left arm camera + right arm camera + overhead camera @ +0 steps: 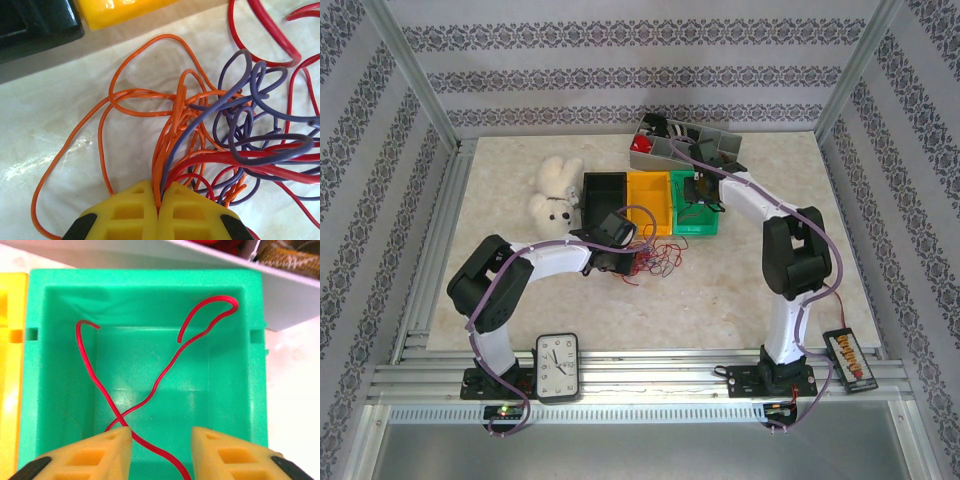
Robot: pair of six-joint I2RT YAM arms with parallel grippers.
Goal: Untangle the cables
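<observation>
The left hand (158,210) pinches orange, purple and red strands of the cables (656,260). The tangle fans away from it on the surface, just before the yellow bin (650,176). Right of that bin, the right hand (161,434) is partly open above the green bin (55,365), where one red strand (165,372) lies loose. No lettering is legible.

We see bright, even, diffuse light from above. The pale table (720,300) carries soft, short shadows. In the left wrist close-up, white glare streaks the glossy surface at the left; the cables (225,161) are sharp, the far black bin (35,22) blurred. In the right wrist close-up the green bin (60,390) shows a soft sheen on its far wall.
</observation>
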